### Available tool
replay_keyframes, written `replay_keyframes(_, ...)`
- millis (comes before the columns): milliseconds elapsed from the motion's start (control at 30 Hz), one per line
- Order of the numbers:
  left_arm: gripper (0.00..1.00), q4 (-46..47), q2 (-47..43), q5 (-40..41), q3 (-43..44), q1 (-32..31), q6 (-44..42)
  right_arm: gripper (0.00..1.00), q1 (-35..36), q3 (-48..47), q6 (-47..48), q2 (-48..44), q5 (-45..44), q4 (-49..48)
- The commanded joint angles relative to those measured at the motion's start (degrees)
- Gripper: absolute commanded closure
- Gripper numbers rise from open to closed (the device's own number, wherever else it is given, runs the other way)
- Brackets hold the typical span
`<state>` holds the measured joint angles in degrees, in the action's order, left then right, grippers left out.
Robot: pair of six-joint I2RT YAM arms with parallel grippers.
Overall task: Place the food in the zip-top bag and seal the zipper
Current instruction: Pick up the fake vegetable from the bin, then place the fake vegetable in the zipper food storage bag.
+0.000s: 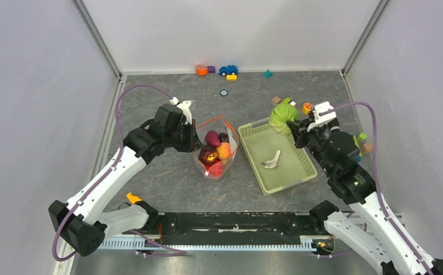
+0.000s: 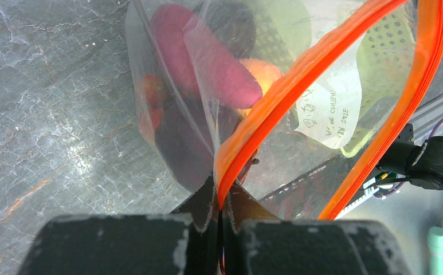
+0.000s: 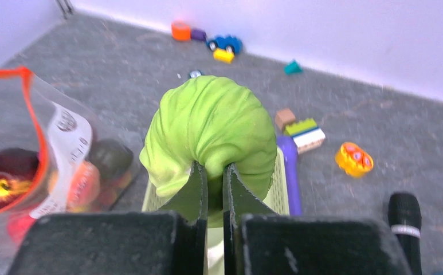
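The right gripper (image 3: 214, 172) has its jaws drawn narrow and pinches a fold of the green cabbage (image 3: 207, 126). It holds the cabbage over the far end of the green basket (image 1: 290, 172). The left gripper (image 2: 219, 200) has its jaws fully closed. They clamp the edge of the zip-top bag (image 1: 216, 152) at the zipper (image 2: 276, 97), on the side of the bag facing away from the basket.

Use the basket as your reference for all positions.

1. The basket lies on the table, set at an angle to the arm bases.
2. The bag stands just beside the basket's left long wall, with its mouth up. You cannot confirm contact between the two. The zipper forms an open loop and is unsealed.
3. Through the bag's clear wall you see a magenta sweet potato, a dark plum (image 1: 207, 154), a peach (image 1: 224, 150) and a red strawberry (image 1: 215, 169) lowest.
4. A white spoon-shaped piece (image 1: 271, 159) lies on the basket floor, near its middle.
5. Just beyond the basket's far end are a stack of blocks (image 3: 305, 133) and a yellow-orange toy (image 3: 353, 158).
6. Well beyond the far end, by the back wall, sit a blue toy car (image 1: 228, 70), an orange block (image 1: 202, 69) and a teal piece (image 1: 268, 73).
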<state>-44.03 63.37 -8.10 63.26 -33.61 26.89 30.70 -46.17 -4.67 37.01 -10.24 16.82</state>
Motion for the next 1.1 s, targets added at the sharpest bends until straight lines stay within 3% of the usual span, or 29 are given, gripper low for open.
replay_keyframes(0, 0.97, 2.6, -0.95, -1.15, 0.67, -0.08, -2.34, 1.0, -0.03, -0.67, 2.63, -1.26, 6.84, -12.35)
replay_keyframes(267, 0.97, 2.54, -1.02, -1.11, 0.63, -0.07, -2.32, 1.0, -0.05, -1.46, 2.73, 1.5, 22.61, -23.6)
replay_keyframes(600, 0.97, 2.55, -0.82, -1.44, 0.72, -0.06, -2.46, 0.98, 0.1, -2.89, -1.42, 11.98, 47.64, -34.92)
replay_keyframes(867, 0.97, 2.54, -0.26, -1.54, 0.63, -0.06, -2.47, 0.98, 3.93, -4.07, -1.48, 17.67, 54.24, -37.2)
replay_keyframes(1067, 0.97, 2.5, 0.1, -2.27, 0.72, -0.06, -2.57, 0.98, 11.71, -8.27, 8.44, 22.09, 44.28, -26.22)
